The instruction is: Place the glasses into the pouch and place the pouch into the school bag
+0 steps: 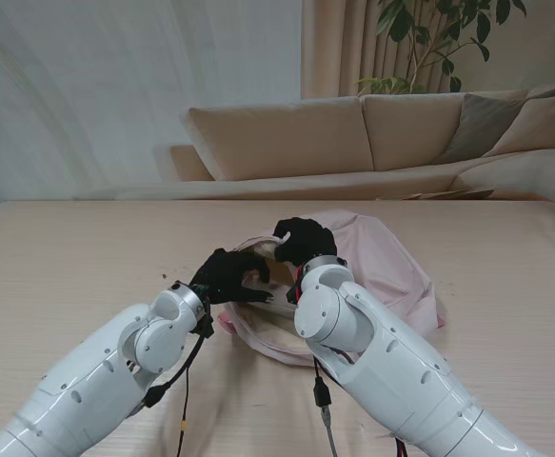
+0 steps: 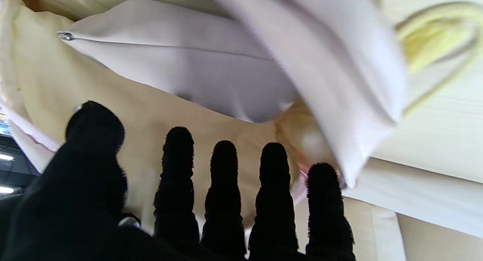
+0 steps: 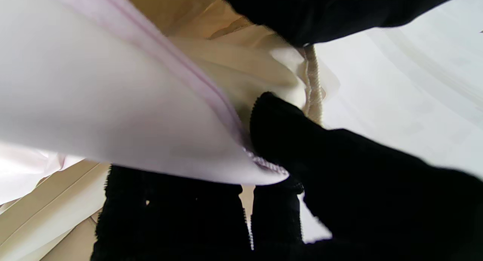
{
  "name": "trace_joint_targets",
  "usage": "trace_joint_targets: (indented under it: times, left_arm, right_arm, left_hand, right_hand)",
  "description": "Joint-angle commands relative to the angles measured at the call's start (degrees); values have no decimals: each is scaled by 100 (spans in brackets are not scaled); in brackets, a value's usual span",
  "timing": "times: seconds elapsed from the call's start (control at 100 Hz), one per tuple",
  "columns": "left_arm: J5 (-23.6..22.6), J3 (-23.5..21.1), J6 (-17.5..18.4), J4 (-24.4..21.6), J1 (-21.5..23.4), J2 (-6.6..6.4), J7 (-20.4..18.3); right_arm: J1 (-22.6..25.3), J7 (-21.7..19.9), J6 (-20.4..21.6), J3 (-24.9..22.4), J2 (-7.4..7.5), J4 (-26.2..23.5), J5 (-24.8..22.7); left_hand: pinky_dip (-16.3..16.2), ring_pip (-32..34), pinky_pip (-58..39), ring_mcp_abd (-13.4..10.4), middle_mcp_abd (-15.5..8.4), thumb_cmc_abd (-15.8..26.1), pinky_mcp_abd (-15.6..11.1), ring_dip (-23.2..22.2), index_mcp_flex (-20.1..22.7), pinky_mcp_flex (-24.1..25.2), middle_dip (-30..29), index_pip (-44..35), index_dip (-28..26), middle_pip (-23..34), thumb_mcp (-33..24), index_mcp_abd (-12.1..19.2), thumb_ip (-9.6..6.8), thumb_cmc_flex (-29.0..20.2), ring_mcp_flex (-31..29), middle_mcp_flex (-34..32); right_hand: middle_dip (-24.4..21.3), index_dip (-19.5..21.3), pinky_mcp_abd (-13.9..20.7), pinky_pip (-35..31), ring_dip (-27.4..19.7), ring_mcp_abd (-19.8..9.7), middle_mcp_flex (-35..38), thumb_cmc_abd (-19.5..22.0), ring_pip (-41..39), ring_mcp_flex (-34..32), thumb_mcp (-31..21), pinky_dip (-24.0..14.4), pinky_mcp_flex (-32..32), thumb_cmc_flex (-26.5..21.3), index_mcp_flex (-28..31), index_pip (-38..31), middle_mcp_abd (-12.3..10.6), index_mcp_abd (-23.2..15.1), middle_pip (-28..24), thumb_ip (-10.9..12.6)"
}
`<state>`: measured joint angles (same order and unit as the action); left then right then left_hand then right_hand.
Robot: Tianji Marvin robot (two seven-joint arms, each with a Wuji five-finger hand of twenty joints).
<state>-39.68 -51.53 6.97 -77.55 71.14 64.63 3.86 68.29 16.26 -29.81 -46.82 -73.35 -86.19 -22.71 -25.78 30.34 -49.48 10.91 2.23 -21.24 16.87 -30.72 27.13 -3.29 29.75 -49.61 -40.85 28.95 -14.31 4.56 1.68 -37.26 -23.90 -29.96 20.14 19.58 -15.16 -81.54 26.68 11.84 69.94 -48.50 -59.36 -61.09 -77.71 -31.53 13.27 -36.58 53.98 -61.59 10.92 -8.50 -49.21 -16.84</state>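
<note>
A soft pale pink cloth school bag (image 1: 391,267) is seen lying near the middle of the light wooden table (image 1: 68,257), a little toward its right edge. The black-gloved right hand (image 1: 304,240) is closed on the pink zip edge of the bag's mouth, with cloth pinched between thumb and fingers (image 3: 279,140). The black-gloved left hand (image 1: 229,276) is placed at the bag's open mouth, its fingers (image 2: 224,170) straight and apart against the cream lining, with nothing held. A flat pale lilac zipped pouch (image 2: 181,76) is seen inside the bag. The glasses cannot be made out.
</note>
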Motion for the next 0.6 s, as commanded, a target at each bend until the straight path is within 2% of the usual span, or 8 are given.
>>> trace_joint_targets:
  times: [0.0,0.16,0.32,0.33,0.36,0.43,0.52,0.59]
  left_arm:
    - [-27,-122,-72,-123,190,-81,-61]
    - [-2,-704,-230,-624,790,-102,-34]
    - [-62,-1297,-261,-1064,1355,-119,46]
    - [-71,-1327,-268,-1080,1385,-116,78]
    - [-107,-1405,-311,-1118,1460,-101,201]
    - [-181,-1586,-474,-1235,1618,-80,348]
    - [-252,-1780,-636,-1369,1750,-91,315]
    - [-258,-1857,-754,-1426,1803,-80,347]
  right_arm:
    - [59,-79,19,-5,-29,-37,25]
    - [122,-65,64,-21,-19,-80,23]
    - [280,-82,155,-43,16,-211,10]
    - [292,-75,164,-44,17,-219,9]
    - [329,-60,196,-48,19,-246,12]
    - [438,-81,260,-54,46,-353,17]
    - [621,-205,380,-71,119,-521,-1]
    - [781,-319,572,-78,190,-626,-10]
  left_hand:
    - [-146,206,-361,-15,-175,-53,29,-132,301,-45,104,-181,-115,138,-203,235,-22,-41,-187,-176]
    - [-371,673,-838,100,-176,-153,39,-353,1165,-457,237,-753,-209,382,-92,577,51,-375,-904,-1048]
    - [-769,1072,-1597,209,-119,-70,6,-581,1692,-781,412,-1152,-505,534,-88,622,-16,-410,-1313,-1581]
    - [-779,1079,-1614,305,-112,-80,9,-589,1707,-783,419,-1160,-514,540,-101,611,-18,-421,-1301,-1593]
    - [-814,1151,-1660,367,-115,-74,22,-640,1760,-788,471,-1228,-587,595,-172,613,-22,-440,-1292,-1645]
    - [-836,1197,-1680,361,-101,-85,34,-673,1733,-754,527,-1317,-707,639,-236,590,-20,-469,-1275,-1632]
    - [-822,1111,-1618,344,-89,-195,-1,-656,1317,-650,509,-1039,-621,490,-285,607,11,-645,-1058,-1312]
    - [-807,1070,-1569,330,-54,-175,-14,-649,1087,-582,488,-838,-479,412,-278,562,31,-730,-947,-1140]
  right_hand:
    - [-62,-32,48,1,-9,-195,272,5,-36,161,79,-20,-95,-78,32,-15,-6,-72,-61,-93]
    - [-179,-141,48,0,-58,-192,316,-31,69,156,47,-19,-95,-48,45,-15,-19,-34,40,-96]
    - [-245,-182,48,0,-84,-188,347,-35,127,149,42,-19,-95,-53,59,-33,-25,-36,103,-98]
    - [-247,-183,48,0,-84,-188,346,-35,125,141,44,-18,-95,-50,59,-34,-26,-36,105,-99]
    - [-252,-188,48,0,-87,-189,346,-39,132,140,43,-18,-95,-49,58,-37,-27,-26,110,-99]
    - [-273,-200,42,14,-100,-199,316,-27,167,168,49,-13,-106,-40,48,-36,-35,-32,138,-101]
    - [-264,-210,3,198,-123,-207,67,-33,305,391,126,70,-245,294,-93,1,-23,1,182,-127]
    - [-89,-167,91,326,-57,-217,-533,313,523,952,663,156,-575,476,-464,155,1,99,187,-75]
